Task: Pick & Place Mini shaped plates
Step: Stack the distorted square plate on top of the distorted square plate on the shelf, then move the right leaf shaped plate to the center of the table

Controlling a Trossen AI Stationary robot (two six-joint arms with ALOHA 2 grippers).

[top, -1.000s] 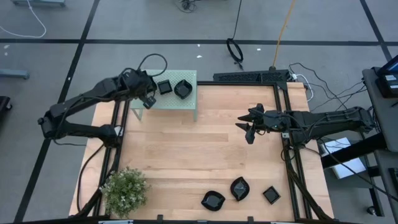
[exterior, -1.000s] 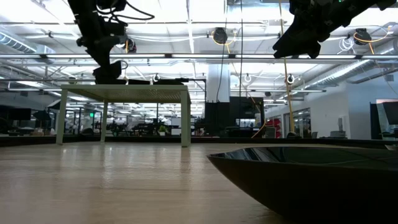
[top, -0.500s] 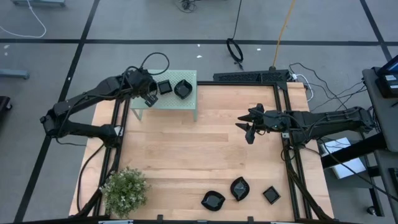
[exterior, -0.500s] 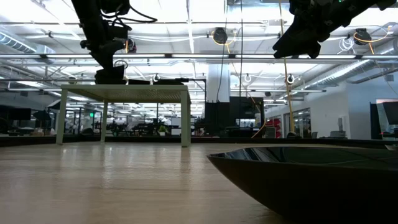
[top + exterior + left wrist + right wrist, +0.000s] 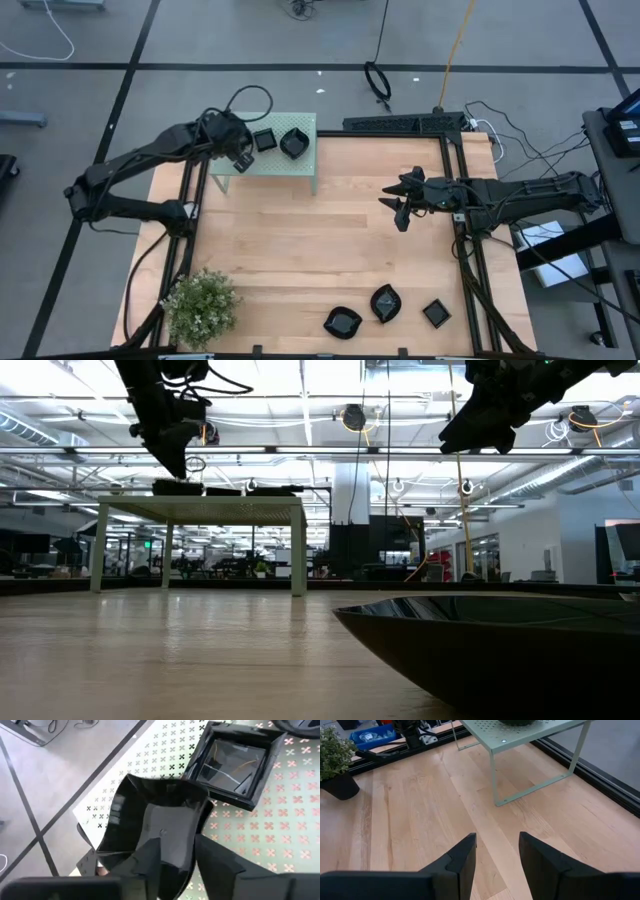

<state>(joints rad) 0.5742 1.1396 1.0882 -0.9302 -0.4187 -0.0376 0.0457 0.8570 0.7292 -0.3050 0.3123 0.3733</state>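
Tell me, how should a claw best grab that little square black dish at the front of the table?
The square dish lies flat on the wooden table, apart from the leaf-shaped dish beside it. Probably best to come straight down from above and pinch one raised rim wall, one finger inside and one outside. Its low, flat pose leaves little to grip from the side.

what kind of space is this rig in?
Likely an open lab or workshop floor: exposed ceiling pipes with strip lighting, floor cables, and a wooden table framed by two arms.
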